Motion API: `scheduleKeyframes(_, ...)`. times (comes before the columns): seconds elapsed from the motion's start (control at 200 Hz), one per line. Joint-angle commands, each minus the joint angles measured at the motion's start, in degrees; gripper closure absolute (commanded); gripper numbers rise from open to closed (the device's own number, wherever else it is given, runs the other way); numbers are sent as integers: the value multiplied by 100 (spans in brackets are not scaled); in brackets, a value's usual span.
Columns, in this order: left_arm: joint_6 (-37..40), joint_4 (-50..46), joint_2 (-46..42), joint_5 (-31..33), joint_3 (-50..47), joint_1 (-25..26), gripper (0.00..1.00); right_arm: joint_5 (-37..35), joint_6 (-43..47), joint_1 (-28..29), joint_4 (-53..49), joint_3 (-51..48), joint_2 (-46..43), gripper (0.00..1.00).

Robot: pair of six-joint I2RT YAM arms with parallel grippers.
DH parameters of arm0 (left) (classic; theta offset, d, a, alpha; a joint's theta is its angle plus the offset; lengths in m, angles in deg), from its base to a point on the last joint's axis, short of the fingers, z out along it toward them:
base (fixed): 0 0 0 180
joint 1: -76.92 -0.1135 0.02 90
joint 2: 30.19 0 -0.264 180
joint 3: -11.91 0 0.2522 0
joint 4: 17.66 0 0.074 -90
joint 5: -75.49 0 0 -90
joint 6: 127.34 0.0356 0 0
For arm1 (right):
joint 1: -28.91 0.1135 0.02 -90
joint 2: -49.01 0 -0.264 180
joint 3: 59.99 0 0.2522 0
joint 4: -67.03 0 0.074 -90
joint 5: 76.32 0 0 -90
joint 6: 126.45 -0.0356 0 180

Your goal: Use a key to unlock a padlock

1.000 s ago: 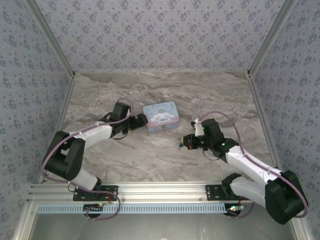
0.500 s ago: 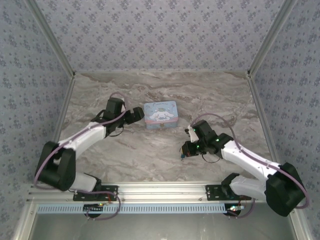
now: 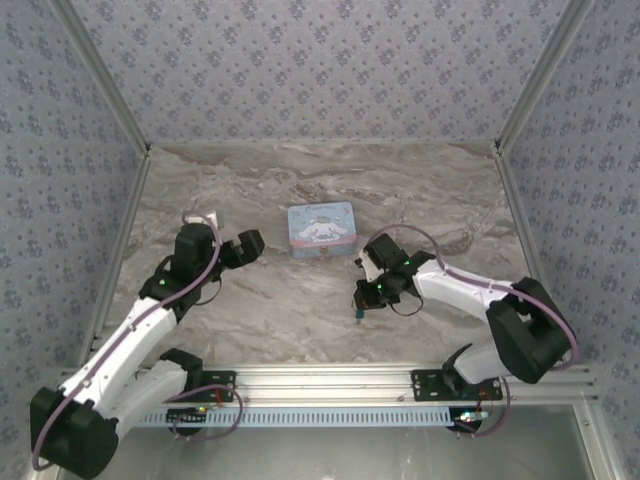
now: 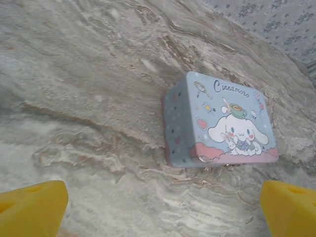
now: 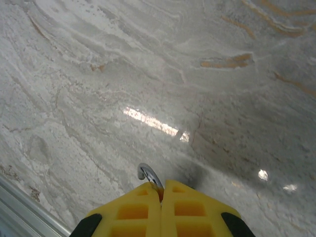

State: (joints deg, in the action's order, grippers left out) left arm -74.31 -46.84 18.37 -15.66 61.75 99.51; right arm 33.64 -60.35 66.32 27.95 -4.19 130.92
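Note:
My right gripper [image 3: 363, 298] is shut on the padlock just right of the table's middle. The lock's blue-teal body [image 3: 358, 313] shows as a speck at the fingertips in the top view. In the right wrist view my right gripper [image 5: 162, 186] has its yellow fingers pressed together, and the thin silvery shackle [image 5: 148, 175] curls out from between them just above the marble. My left gripper [image 3: 245, 245] is open and holds nothing, a short way left of the tin. In the left wrist view my left gripper [image 4: 163, 210] has its fingertips spread far apart. The key shows as a small tip sticking out of the lock's near side.
A light-blue cartoon-printed tin [image 3: 321, 229] lies shut on the marble table [image 3: 300, 320] between the two arms, also in the left wrist view [image 4: 222, 123]. Papered walls [image 3: 320, 70] close off the back and sides. An aluminium rail [image 3: 320, 380] runs along the near edge.
My left arm has drawn back to the left, away from the tin, and its jaws have opened a little wider. My right gripper has carried the padlock left and towards the near edge.

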Motion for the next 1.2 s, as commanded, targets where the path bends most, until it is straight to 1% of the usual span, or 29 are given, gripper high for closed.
scheduleKeyframes(0.0,87,-559,-386,340,-65,-43,1,44,123,25,140,181,256,98)
scheduleKeyframes(0.095,63,-684,-592,396,-142,-44,1,31,71,8,332,207,457,98)
scheduleKeyframes(0.24,23,-751,-654,405,-164,-45,1,-26,88,21,410,261,731,96)
scheduleKeyframes(0.51,14,-786,-654,428,-128,-44,1,-46,114,17,471,264,801,92)
scheduleKeyframes(0.585,15,-800,-646,430,-119,-44,1,-37,131,11,458,280,819,89)
scheduleKeyframes(0.725,19,-813,-648,431,-121,-44,1,-61,123,15,437,287,785,79)
scheduleKeyframes(0.939,37,-831,-639,474,-79,-44,1,-319,120,9,381,289,347,71)
scheduleKeyframes(1.074,126,-925,-638,705,-31,-53,1,-701,83,-30,294,257,-125,64)
scheduleKeyframes(1.194,204,-976,-638,857,4,-96,1,-1062,92,-175,247,187,-585,58)
